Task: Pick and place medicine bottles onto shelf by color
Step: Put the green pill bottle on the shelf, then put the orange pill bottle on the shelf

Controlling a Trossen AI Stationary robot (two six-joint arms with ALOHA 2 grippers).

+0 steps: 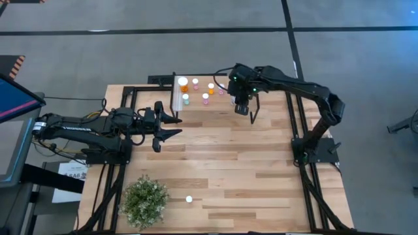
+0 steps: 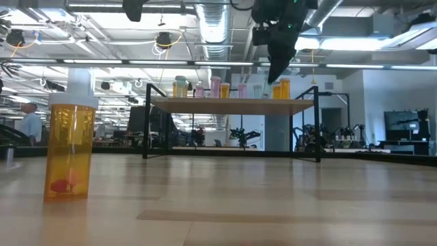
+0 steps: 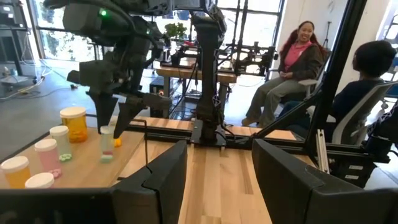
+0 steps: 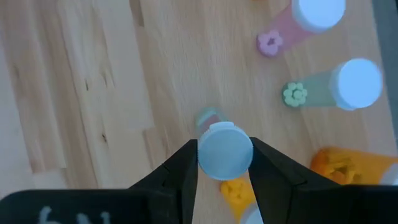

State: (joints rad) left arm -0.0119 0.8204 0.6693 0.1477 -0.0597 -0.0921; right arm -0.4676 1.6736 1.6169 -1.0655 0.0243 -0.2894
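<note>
Medicine bottles (image 1: 195, 83) stand grouped on the shelf (image 1: 175, 93) at the far side of the bench (image 1: 222, 163), orange, green and pink under white caps. At the left, the left claw (image 1: 171, 125) waits just in front of the shelf, fingers spread and empty. Further right, the right claw (image 4: 224, 163) hangs over the shelf, clenched on a white-capped bottle (image 4: 224, 151). One orange bottle (image 2: 69, 149) stands alone near the bench's front edge.

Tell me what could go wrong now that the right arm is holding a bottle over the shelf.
The right gripper clamps a teal bottle by its cap only, so it could swing or slip. Other bottles, like a pink one, stand close by on the shelf; the fingers may knock them when opening.
</note>
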